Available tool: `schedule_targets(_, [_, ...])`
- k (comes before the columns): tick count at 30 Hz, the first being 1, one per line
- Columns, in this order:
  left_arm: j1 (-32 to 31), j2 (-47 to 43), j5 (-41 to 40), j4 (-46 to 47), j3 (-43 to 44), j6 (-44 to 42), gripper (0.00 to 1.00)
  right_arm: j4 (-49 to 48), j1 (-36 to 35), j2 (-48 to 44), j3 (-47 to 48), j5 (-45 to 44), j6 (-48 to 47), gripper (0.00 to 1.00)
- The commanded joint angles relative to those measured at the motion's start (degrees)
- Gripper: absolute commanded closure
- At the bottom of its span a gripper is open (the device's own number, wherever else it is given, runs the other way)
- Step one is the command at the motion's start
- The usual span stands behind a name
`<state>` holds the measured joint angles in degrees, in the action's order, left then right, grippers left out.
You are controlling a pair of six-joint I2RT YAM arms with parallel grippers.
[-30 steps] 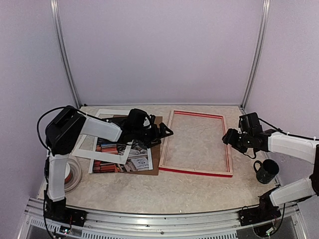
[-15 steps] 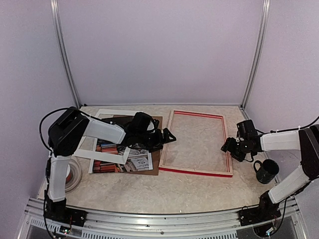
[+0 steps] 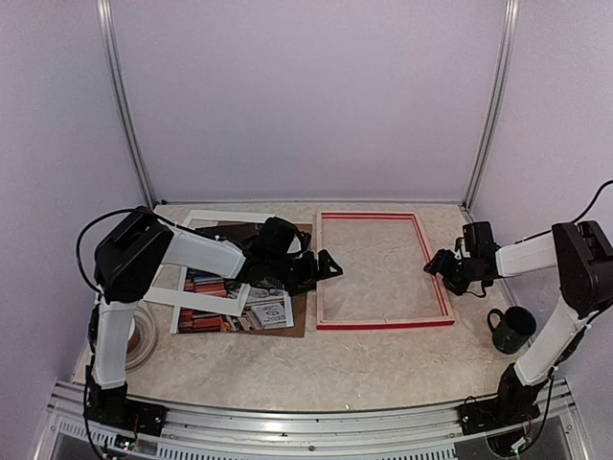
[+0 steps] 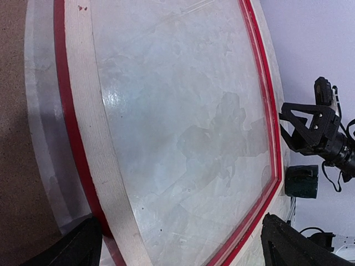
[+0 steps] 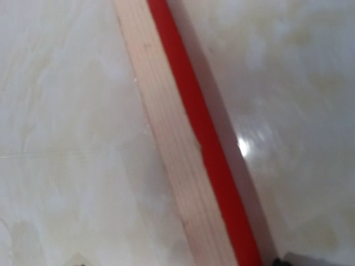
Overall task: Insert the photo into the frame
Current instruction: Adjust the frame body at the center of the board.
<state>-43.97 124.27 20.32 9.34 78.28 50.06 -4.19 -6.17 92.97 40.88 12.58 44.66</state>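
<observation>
frame point(image 3: 383, 325) turned square since earlier | right gripper point(image 3: 439, 265) at its 3 o'clock rail, apart | left gripper point(image 3: 326, 266) at 9 o'clock, wide apart | photo point(image 3: 268, 312) lettering unreadable

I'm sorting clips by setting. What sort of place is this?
Likely a robot lab test cell: plain lilac walls and aluminium corner posts box in a marbled table, and the left arm and right arm are bolted to a rail.
</observation>
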Motion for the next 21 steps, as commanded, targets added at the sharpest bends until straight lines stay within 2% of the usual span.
schedule_targets(1, [-1.7,1.35,2.34,0.95,1.99,-0.45,0.01,5.4,-0.59,0.88,5.02,-0.39,-1.48,0.29])
schedule_targets(4, [-0.65,0.69,1.69,0.93,0.99,-0.35,0.01,8.2,-0.6,-2.9,4.56,-5.05,-1.91,0.29])
schedule_targets(9, [1.84,-2.23,0.69,1.73,-1.53,-0.31,0.01,11.59,-0.87,-10.54,5.43,-7.11,-3.04,0.3])
schedule_targets(13, [3.51,-5.55,-0.39,1.38,-2.94,-0.95,0.01,11.56,-2.89,-14.44,6.85,-3.21,-3.53,0.3])
schedule_targets(18, [4.99,-10.96,-1.46,1.03,-6.36,-1.03,0.01,7.1,-10.02,-10.73,8.81,5.25,-2.81,0.3])
schedule_targets(21, [5.68,-15.45,-2.44,1.3,-9.27,-0.95,0.01,4.42,-15.68,-5.49,11.34,6.97,-2.48,0.3])
